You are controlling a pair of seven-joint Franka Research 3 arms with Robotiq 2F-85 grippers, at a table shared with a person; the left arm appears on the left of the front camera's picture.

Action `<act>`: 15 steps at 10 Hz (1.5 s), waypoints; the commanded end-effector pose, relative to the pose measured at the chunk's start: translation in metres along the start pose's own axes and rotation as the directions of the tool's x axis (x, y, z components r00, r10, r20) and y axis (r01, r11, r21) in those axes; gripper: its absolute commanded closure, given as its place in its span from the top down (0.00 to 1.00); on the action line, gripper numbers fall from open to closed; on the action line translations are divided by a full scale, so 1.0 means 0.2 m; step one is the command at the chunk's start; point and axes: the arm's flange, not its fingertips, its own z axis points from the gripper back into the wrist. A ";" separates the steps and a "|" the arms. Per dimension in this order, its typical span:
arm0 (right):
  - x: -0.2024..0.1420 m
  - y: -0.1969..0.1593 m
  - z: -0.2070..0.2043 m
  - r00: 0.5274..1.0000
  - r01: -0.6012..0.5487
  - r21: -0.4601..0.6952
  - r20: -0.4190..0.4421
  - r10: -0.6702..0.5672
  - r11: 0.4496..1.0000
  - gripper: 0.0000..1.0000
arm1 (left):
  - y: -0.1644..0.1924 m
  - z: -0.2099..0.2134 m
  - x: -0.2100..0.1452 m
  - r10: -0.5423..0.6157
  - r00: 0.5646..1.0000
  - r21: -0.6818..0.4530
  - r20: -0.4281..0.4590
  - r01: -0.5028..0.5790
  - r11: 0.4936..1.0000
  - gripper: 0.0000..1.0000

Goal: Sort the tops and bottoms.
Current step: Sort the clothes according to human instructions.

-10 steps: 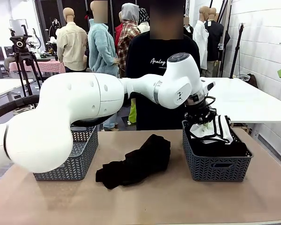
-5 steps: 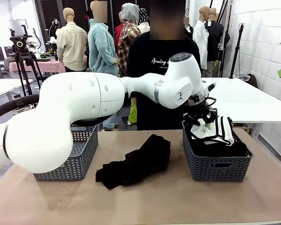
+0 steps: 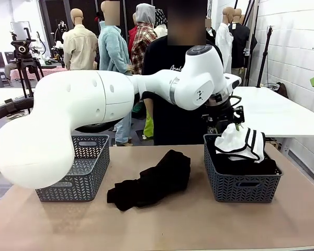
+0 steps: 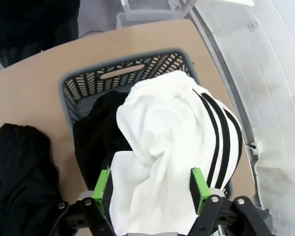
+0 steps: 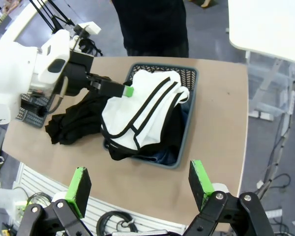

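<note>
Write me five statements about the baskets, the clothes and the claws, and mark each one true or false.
1. The white garment with black stripes lies on top of the pile in the right basket. True.
2. The black garment on the table is inside the left basket. False: it lies on the tabletop between the two baskets.
3. The left claw stands open above the right basket. True.
4. The right claw is clamped on the black garment. False: it is open, high above the table, holding nothing.
5. The right basket holds only white clothing. False: dark clothes lie under the white garment.
</note>
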 end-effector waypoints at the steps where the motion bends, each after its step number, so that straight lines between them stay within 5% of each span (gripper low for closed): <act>1: -0.01 0.00 -0.01 1.000 -0.004 -0.009 -0.011 0.004 1.000 1.00 | 0.03 0.05 -0.04 0.022 0.999 0.052 0.039 -0.024 0.998 1.00; 15: -0.01 0.00 -0.01 1.000 -0.004 -0.009 -0.011 0.004 1.000 1.00 | 0.01 0.05 0.01 0.020 1.000 0.017 0.022 -0.021 1.000 1.00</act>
